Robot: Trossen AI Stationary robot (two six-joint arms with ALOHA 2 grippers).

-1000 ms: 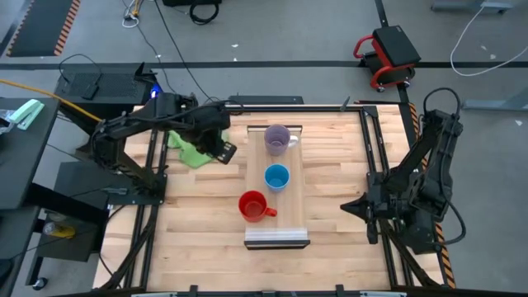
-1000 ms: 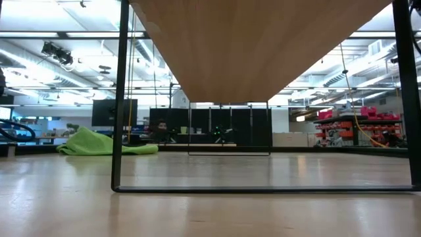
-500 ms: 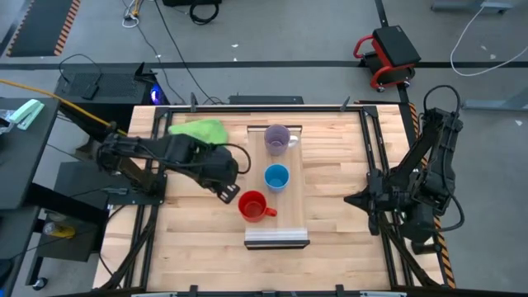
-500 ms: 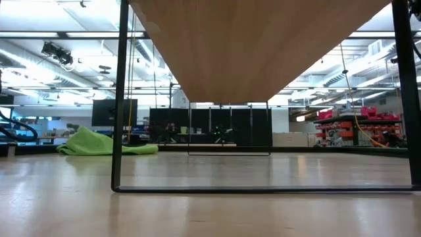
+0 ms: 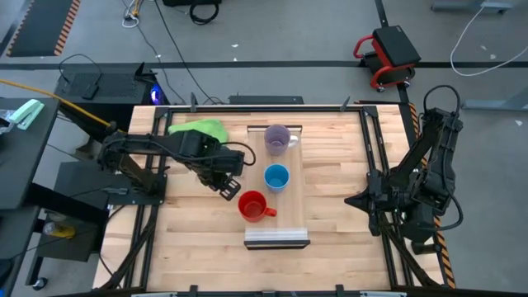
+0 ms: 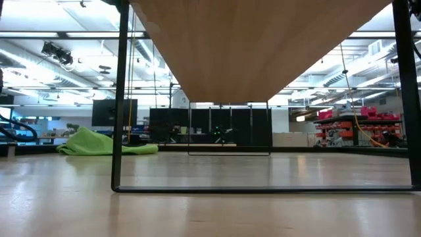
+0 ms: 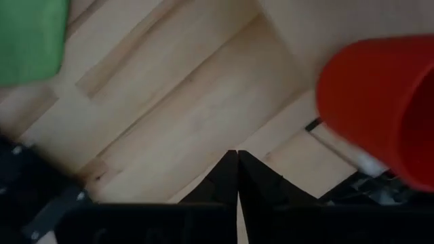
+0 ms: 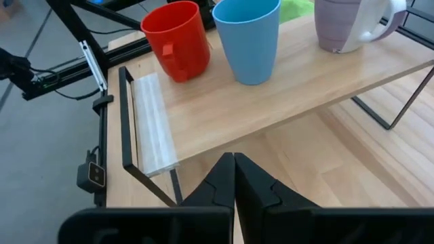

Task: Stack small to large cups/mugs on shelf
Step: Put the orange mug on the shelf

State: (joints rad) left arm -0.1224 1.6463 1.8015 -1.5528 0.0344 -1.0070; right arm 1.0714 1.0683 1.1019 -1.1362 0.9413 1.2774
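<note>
Left end effector (image 5: 230,189), fingers pressed together, empty, just beside the red mug (image 5: 252,205) on the shelf (image 5: 290,216); right end effector (image 8: 234,163) likewise closed, empty.

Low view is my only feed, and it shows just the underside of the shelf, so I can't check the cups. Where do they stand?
Observer: All three stand upright in a row on the shelf: purple mug, blue cup, red mug. None is nested in another.
Operator: Where is the left gripper?
Observer: The left gripper is over the tabletop, close beside the red mug, jaws shut and holding nothing.
Operator: And the right one?
Observer: The right gripper is at the tabletop's right edge, jaws shut, pointing toward the shelf.
</note>
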